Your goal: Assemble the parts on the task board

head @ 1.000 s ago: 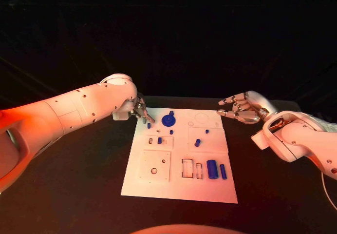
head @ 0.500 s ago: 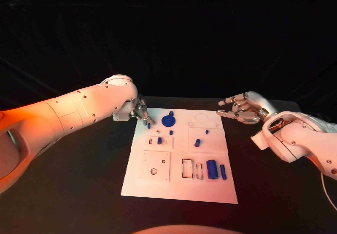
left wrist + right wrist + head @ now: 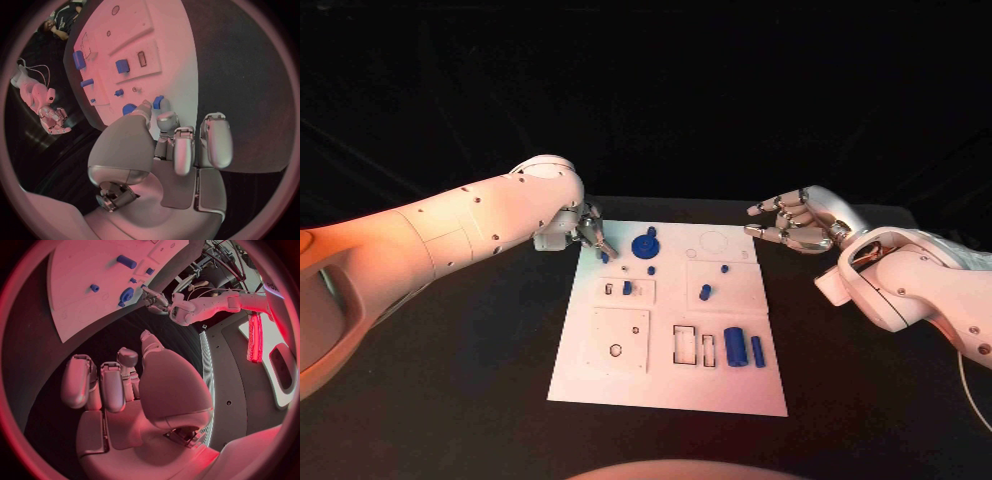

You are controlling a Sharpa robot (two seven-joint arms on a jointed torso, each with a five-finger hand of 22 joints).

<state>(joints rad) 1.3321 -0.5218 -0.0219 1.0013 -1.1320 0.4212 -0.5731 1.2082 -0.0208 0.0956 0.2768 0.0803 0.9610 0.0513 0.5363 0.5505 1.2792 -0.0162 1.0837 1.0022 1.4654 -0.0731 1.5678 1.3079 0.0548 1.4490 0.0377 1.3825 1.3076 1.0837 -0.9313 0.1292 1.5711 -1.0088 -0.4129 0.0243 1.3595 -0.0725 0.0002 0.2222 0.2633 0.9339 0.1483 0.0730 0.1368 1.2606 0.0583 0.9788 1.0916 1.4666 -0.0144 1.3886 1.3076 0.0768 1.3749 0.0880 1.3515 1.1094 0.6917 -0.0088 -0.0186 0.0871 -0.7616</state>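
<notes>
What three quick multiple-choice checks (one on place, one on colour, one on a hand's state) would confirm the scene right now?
1. Where is the left hand?
A. At the far left corner of the task board
B. At the board's near right corner
C. Off the table

2. What colour are the parts, such as the round part?
A. Yellow
B. Blue
C. Green

3. What is the right hand doing?
A. Gripping a long part
B. Pressing flat on the board's middle
C. Holding nothing, beside the board's far right corner

Answers:
1 A: the head view shows its fingers at the board's far left edge, by a small part.
2 B: every loose piece on the white board shows blue.
3 C: its fingers are curled loosely, with no part among them.
</notes>
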